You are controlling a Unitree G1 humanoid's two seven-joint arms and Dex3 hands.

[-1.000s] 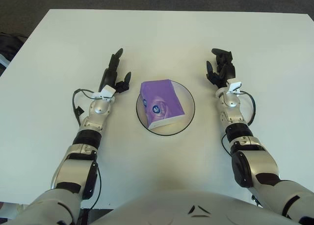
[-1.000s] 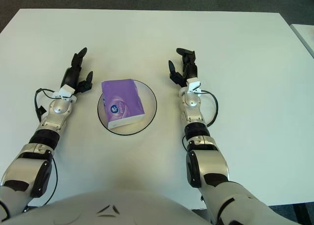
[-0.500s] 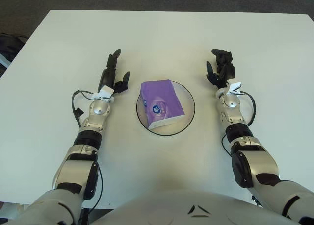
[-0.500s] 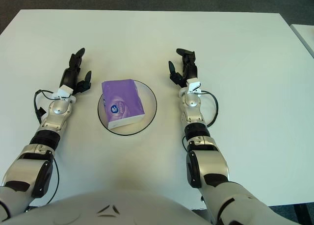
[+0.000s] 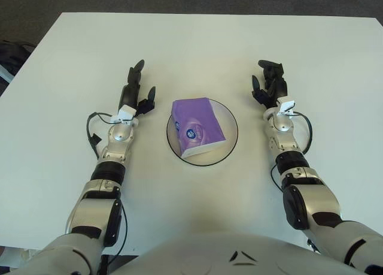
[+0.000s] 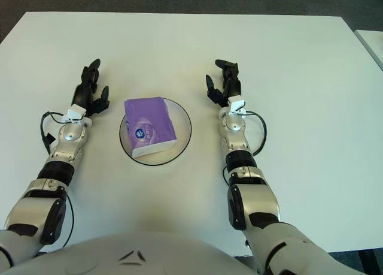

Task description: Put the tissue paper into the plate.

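Left hand (image 5: 134, 90) has shifted slightly outward and away from the plate (image 5: 230, 144) since a second ago; right hand (image 5: 268, 84) unchanged. Left forearm angles up-table, its fingers spread apart, extended, holding nothing. Right hand upright on the plate's other side, its fingers loosely apart and empty; whether either hand touches the table (image 5: 197, 44) is unclear. Count: one tissue paper pack (image 5: 195, 126), purple, lying inside the one plate, its far end overhanging the rim. Both hands well clear of it.
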